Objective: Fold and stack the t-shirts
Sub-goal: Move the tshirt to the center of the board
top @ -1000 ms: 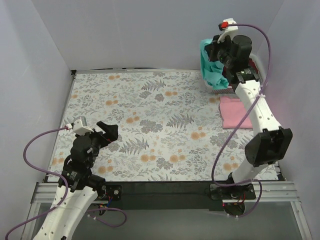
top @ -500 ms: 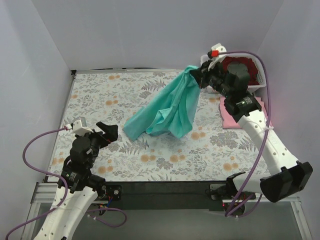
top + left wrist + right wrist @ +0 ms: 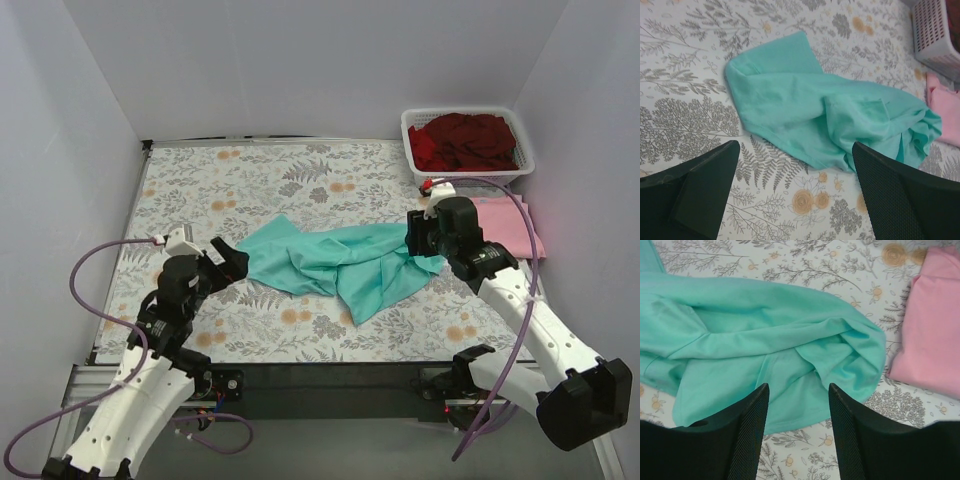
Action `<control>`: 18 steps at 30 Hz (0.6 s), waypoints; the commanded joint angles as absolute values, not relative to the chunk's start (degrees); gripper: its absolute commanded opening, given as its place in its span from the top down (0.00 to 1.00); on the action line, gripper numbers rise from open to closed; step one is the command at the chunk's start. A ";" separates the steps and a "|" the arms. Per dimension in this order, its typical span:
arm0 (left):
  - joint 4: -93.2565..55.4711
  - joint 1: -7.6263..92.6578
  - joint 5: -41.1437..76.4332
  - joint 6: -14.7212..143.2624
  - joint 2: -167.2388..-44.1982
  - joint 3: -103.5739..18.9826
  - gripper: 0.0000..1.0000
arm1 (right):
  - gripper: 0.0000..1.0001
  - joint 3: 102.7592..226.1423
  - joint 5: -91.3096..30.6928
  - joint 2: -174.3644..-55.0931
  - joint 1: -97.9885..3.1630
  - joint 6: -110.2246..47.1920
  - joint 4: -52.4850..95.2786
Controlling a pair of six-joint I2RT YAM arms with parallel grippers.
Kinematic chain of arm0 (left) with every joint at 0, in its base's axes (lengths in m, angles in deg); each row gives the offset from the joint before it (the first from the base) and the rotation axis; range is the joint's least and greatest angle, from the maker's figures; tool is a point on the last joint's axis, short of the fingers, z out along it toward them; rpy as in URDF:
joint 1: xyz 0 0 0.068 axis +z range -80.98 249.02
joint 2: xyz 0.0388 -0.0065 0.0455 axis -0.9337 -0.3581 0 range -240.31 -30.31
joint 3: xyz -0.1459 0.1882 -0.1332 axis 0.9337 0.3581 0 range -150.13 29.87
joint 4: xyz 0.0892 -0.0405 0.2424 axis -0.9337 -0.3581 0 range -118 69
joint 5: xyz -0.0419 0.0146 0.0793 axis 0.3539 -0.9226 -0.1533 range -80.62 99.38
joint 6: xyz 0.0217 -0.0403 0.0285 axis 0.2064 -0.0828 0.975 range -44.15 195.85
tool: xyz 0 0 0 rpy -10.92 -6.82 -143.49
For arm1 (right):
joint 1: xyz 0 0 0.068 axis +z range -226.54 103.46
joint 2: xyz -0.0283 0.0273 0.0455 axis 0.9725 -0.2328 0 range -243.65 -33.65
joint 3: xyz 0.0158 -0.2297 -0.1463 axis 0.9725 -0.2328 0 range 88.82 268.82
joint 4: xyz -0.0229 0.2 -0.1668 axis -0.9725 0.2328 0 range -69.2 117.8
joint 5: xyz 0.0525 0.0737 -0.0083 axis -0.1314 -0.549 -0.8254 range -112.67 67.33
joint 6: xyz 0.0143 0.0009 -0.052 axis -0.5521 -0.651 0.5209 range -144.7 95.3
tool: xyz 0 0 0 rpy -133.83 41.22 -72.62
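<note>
The teal-green shirt [image 3: 340,262] lies unfolded and rumpled across the middle of the top view, a wrinkled band running from left of centre to right of centre, with one flap spilling toward the lower middle. Its right end bunches up near a pink shirt [image 3: 505,225], which rests flat at the right edge of the frame; in the right wrist view a thin strip of table shows between the two. The dark red shirts [image 3: 465,140] are heaped in a white basket [image 3: 460,109] in the upper right corner. The right claw [image 3: 420,235] hangs over the bunched right end of the teal-green shirt, its fingers [image 3: 747,435] spread apart with cloth showing below the gap and nothing pinched; whether the tips touch the fabric I cannot tell. The left claw [image 3: 228,262] sits at the shirt's left tip, spread wide and holding nothing. Everything rests on a table [image 3: 250,190] covered in a grey and orange floral print.
</note>
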State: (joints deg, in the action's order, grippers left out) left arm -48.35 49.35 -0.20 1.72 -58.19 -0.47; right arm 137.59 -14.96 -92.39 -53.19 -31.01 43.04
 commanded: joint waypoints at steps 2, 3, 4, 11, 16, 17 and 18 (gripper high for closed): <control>-46.92 49.59 9.28 0.27 -68.24 -1.85 0.08 | 0.43 133.82 -24.66 -89.99 -52.81 -33.84 44.01; -47.01 49.59 15.21 -0.17 -70.28 -2.46 0.10 | 0.43 133.03 -26.17 -89.90 -52.64 -33.93 42.87; -47.01 49.50 17.10 -1.31 -72.22 -2.82 0.11 | 0.43 132.33 -29.32 -89.98 -52.37 -33.93 42.08; -47.01 42.49 17.93 -6.32 -84.36 -5.72 0.21 | 0.45 128.29 -31.02 -93.50 -45.00 -36.47 38.56; -42.80 35.71 13.95 -8.26 -92.25 -8.71 0.25 | 0.45 124.86 -30.75 -94.73 -42.88 -37.97 35.49; -41.92 35.70 13.69 -8.87 -93.32 -8.88 0.25 | 0.45 124.59 -30.93 -94.91 -42.53 -38.23 35.39; -40.00 35.70 13.26 -9.14 -94.20 -9.15 0.25 | 0.45 124.33 -31.02 -95.08 -42.44 -38.15 35.22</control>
State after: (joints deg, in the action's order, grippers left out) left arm -44.57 35.87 15.51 -6.87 -92.13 -6.97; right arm 125.07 -30.15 -94.77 -43.04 -36.78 39.02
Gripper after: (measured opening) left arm 0.750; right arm 0.552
